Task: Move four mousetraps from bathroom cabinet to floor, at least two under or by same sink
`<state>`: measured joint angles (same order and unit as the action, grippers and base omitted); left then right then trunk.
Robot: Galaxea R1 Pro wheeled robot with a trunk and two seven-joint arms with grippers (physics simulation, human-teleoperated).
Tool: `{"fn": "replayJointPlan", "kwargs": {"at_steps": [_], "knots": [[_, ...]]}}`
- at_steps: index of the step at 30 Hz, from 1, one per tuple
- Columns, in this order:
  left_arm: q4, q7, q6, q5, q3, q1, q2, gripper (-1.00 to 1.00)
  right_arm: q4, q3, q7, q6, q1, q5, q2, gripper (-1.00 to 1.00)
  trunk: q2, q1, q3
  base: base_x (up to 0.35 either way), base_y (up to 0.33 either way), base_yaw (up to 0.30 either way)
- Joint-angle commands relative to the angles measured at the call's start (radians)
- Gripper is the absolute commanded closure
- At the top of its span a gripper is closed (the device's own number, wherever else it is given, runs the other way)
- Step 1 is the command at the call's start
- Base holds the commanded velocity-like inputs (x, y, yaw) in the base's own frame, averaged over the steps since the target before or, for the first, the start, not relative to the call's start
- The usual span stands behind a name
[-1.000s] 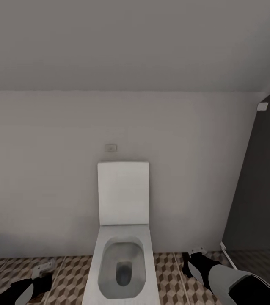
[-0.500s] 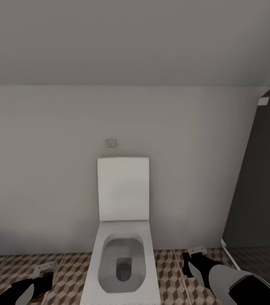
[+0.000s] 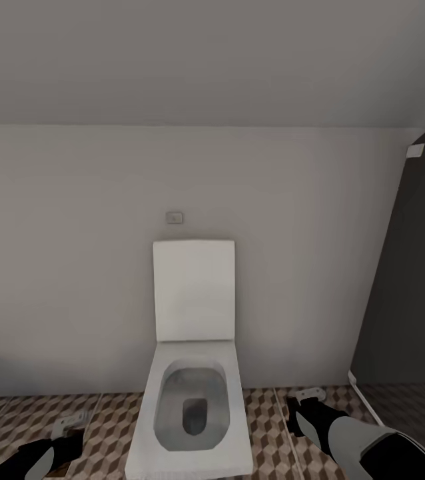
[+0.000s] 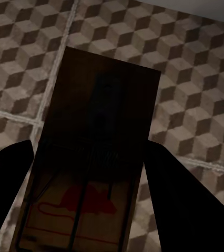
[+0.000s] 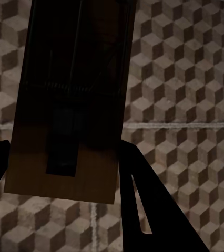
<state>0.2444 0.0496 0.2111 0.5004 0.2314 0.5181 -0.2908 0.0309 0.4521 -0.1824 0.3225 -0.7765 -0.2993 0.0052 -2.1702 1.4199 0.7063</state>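
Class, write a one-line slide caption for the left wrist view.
Left pincer gripping a wooden mousetrap with a red mouse print, held above the cube-patterned bathroom floor.

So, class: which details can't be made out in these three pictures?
- Left mousetrap, left wrist view: its near end is cut off by the picture's edge.
- Right mousetrap, right wrist view: far end cut off; wire parts lost in shadow.
- Toilet, head view: its front is cut off by the bottom edge.

White toilet (image 3: 191, 407) blocking the middle ahead, open bathroom floor (image 3: 269, 427) on both sides, dark partition (image 3: 412, 280) at right
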Motion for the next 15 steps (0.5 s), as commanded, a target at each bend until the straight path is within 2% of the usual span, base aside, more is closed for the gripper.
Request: {"fn": "replayJointPlan", "kwargs": {"at_steps": [1, 15], "knots": [[0.001, 0.001, 0.005, 0.005, 0.005, 0.000, -0.001, 1.00, 0.001, 0.009, -0.002, 0.001, -0.001, -0.014, 0.000, 1.00, -0.008, 0.004, 0.004, 0.000, 0.000, 0.000], [-0.002, 0.001, 0.007, 0.005, 0.006, 0.000, 0.002, 1.00, 0.001, 0.008, -0.002, 0.001, -0.001, -0.014, -0.002, 1.00, -0.106, 0.057, 0.048, 0.000, 0.000, 0.000]]}}
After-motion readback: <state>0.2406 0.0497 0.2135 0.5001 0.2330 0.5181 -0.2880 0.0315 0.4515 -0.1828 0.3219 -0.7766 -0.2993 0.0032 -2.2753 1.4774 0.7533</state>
